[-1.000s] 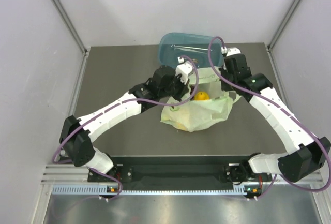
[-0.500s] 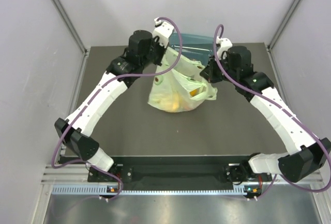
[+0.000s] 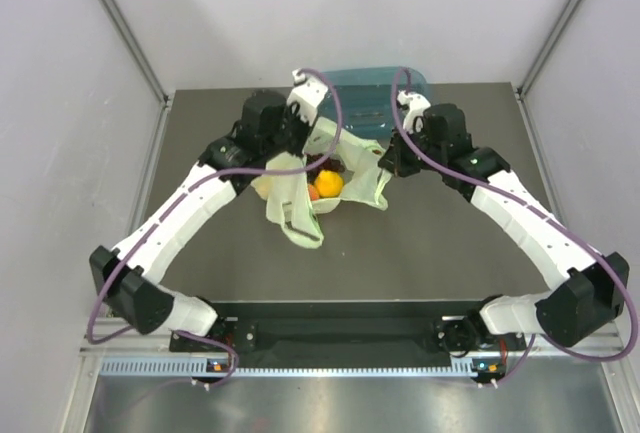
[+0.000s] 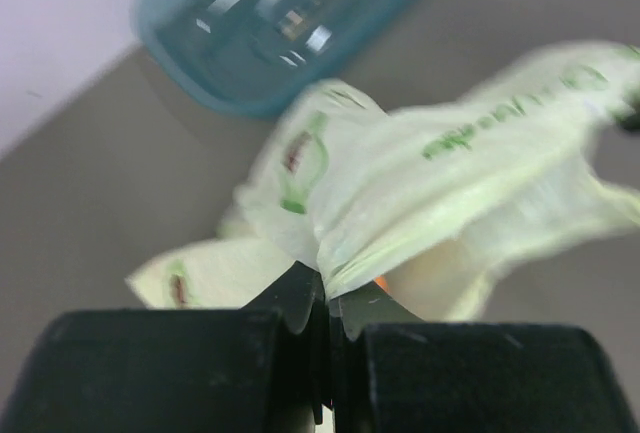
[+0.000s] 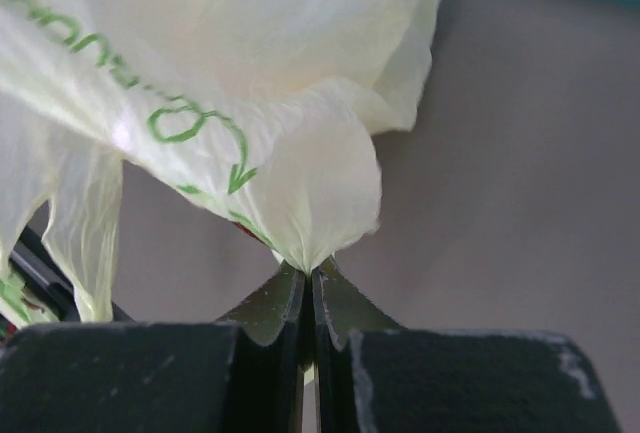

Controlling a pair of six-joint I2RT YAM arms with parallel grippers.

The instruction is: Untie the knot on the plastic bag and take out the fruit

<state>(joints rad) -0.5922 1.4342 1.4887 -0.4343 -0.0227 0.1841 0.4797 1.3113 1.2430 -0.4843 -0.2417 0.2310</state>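
The plastic bag (image 3: 292, 211) is thin, light film, soft, crinkly and slippery. It will likely stretch or tear before it resists, so a bunched fold near the rim is a safer hold than a flat panel. The left tool (image 4: 325, 298) is clamped tight on such a pinch, and the right tool (image 5: 308, 278) on the opposite edge. The bag spans between them over the surface (image 3: 450, 243), just in front of the teal tub (image 3: 370, 88), its mouth spread. A yellow-orange fruit (image 3: 328, 184) shows inside, between the two tools. I cannot make out a knot.
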